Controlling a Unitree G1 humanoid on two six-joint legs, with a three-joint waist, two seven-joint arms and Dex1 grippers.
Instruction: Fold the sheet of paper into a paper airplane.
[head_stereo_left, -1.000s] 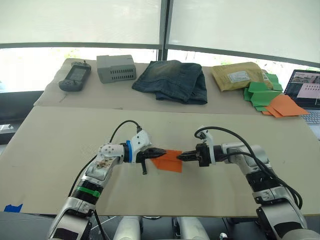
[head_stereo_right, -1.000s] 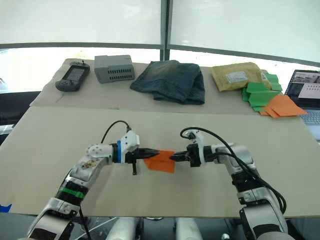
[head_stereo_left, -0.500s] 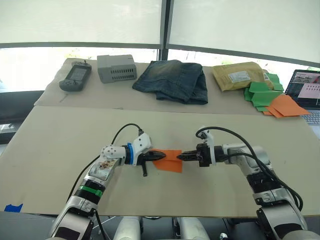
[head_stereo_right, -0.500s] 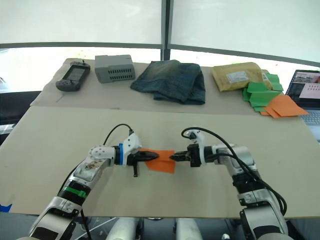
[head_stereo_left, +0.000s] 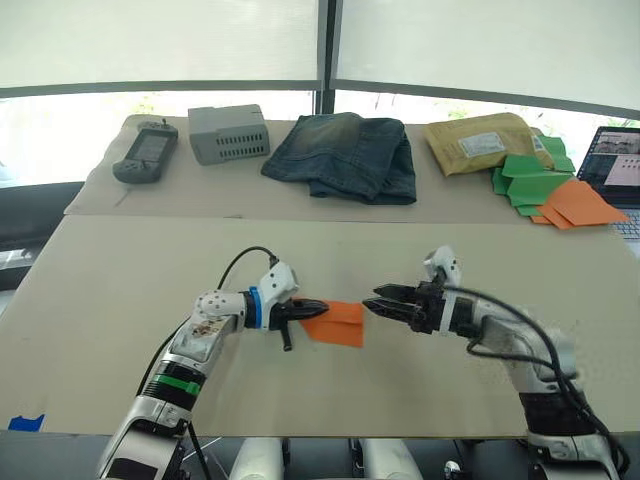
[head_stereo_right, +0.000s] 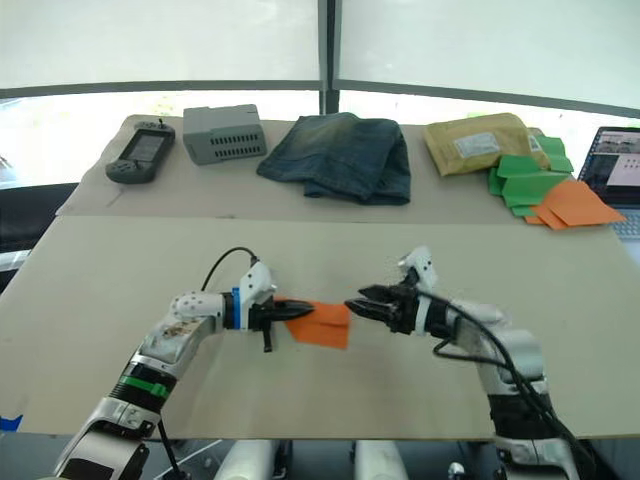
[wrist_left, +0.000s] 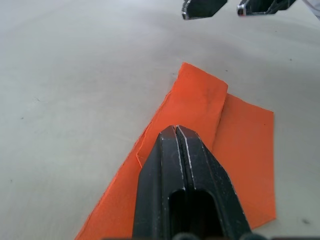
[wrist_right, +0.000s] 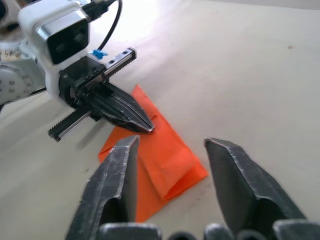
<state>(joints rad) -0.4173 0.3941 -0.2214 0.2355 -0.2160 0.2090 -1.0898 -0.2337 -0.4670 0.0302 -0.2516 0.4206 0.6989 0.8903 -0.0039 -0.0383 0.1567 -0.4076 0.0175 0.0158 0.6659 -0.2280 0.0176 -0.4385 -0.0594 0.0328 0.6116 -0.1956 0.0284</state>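
1. While the left gripper (head_stereo_left: 318, 306) presses its closed tips onto the paper (head_stereo_left: 338, 322), flat mid-table (head_stereo_left: 120, 290), that edge should stay pinned so the layers don't slide.
2. The right gripper (head_stereo_left: 374, 303), fingers (wrist_right: 118, 170) spread and empty, hovers just beside the far edge; it should come in low along the folded flap.
3. Earlier it was at that edge, closed; now it's off, opened and raised.

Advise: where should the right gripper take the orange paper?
By the free edge of the sheet of paper facing the right gripper, coming in low from the robot's right. The left gripper pins the opposite edge, and a folded flap lifts slightly there.
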